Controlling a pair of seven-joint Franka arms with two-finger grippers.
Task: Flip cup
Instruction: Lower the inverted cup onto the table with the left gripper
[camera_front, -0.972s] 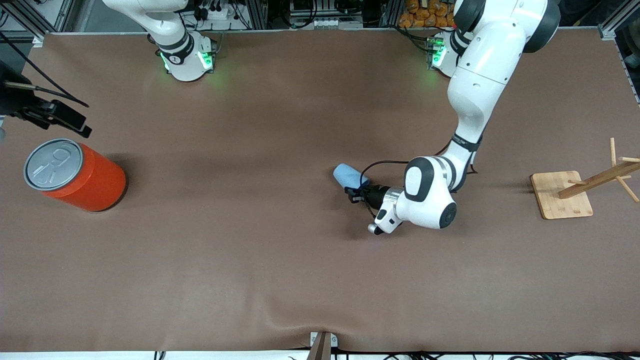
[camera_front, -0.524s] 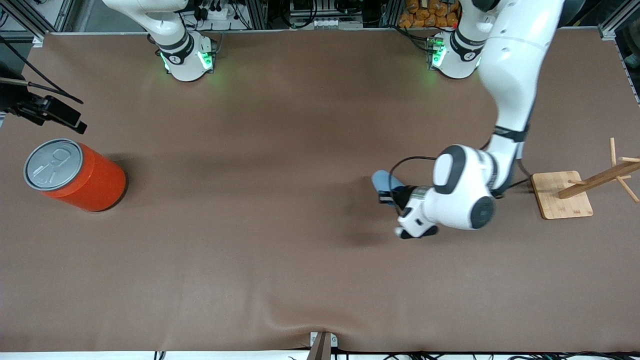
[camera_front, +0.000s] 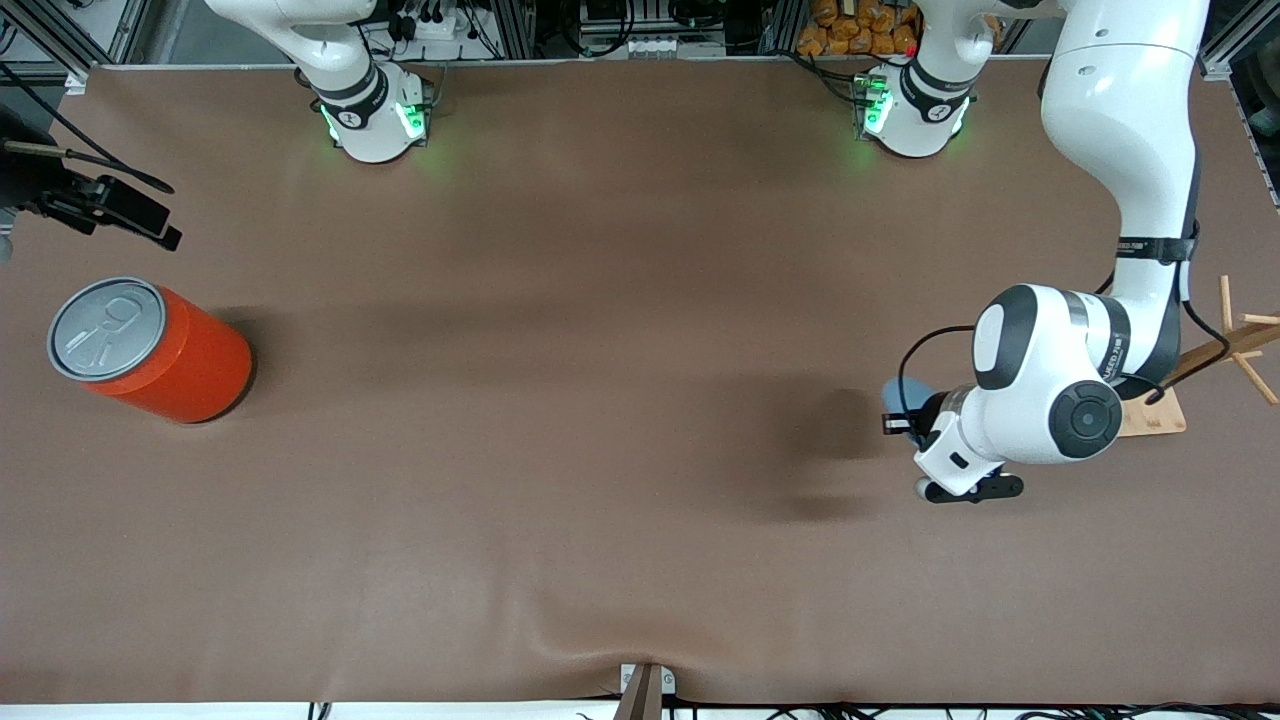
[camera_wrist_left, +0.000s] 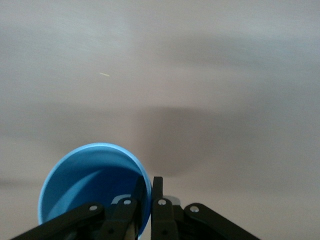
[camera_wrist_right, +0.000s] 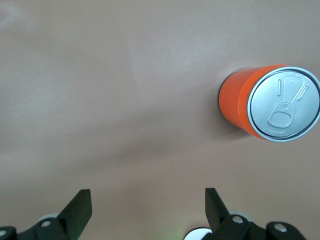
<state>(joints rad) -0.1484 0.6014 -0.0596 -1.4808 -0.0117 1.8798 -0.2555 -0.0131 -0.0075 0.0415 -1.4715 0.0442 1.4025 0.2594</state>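
The brown table (camera_front: 560, 480) is crossed by the left arm, whose left gripper (camera_front: 905, 425) is held over the stretch just beside the wooden rack (camera_front: 1150, 415) at that arm's end. The light-blue cup (camera_wrist_left: 92, 187) is carried there clear of the surface, its rim pinched between the closed fingers (camera_wrist_left: 157, 192), one inside the mouth and one outside. The cup's axis is judged to run along the gripper's reach. The right gripper (camera_wrist_right: 147, 205) waits wide open above the orange can (camera_wrist_right: 270, 102).
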